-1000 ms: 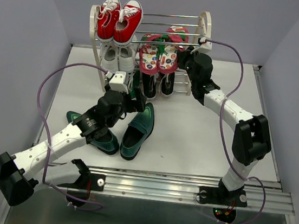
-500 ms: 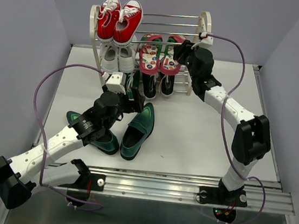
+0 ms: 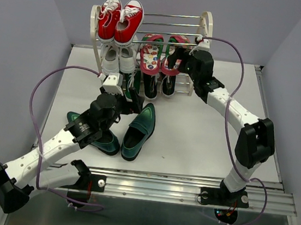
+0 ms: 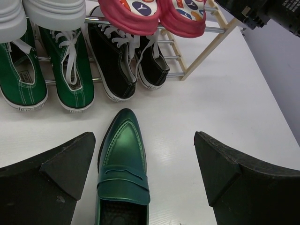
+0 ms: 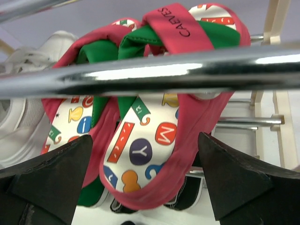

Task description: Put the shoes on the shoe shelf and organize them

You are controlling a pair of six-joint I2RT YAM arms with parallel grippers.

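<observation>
Judging the red flip-flops point(image 3: 153, 55) as just delivered: lying on the middle tier of the shoe shelf point(image 3: 207, 22), upper centre of the top view, printed footbeds facing up. Showing the right gripper point(image 3: 179, 55) right at their right edge, jaws spread wide on either side of the near sandal in the wrist view and clamping nothing. Not being able to tell whether that sandal is sitting fully on its rods, with a chrome rod point(image 5: 150, 70) crossing in front of it.

Reading the next step as falling to the dark green loafers. Hovering over the right-hand loafer point(image 4: 123, 159) in the middle of the table point(image 3: 217, 148), the left gripper point(image 4: 144, 140) is gaping, one finger on each side of the toe, touching nothing. Lying lower left of it, partly under the left arm, the second loafer point(image 3: 99, 139).

Calling, probably, for lowering onto the loafer's sides, closing, then lifting it toward a free stretch of rod, likely the right half of the top tier.

Crowding the rack already: red sneakers point(image 3: 119, 20) on the top tier at upper left, white sneakers point(image 3: 118, 59) beneath them, and along the bottom row black sneakers point(image 4: 117, 61) beside green sneakers point(image 4: 70, 70). Standing in the way of any route to the shelf's right side: the right arm itself, needing to back off first. Also worth minding: the loafer's glossy, tapering toe, likely slipping under a shallow pinch.
</observation>
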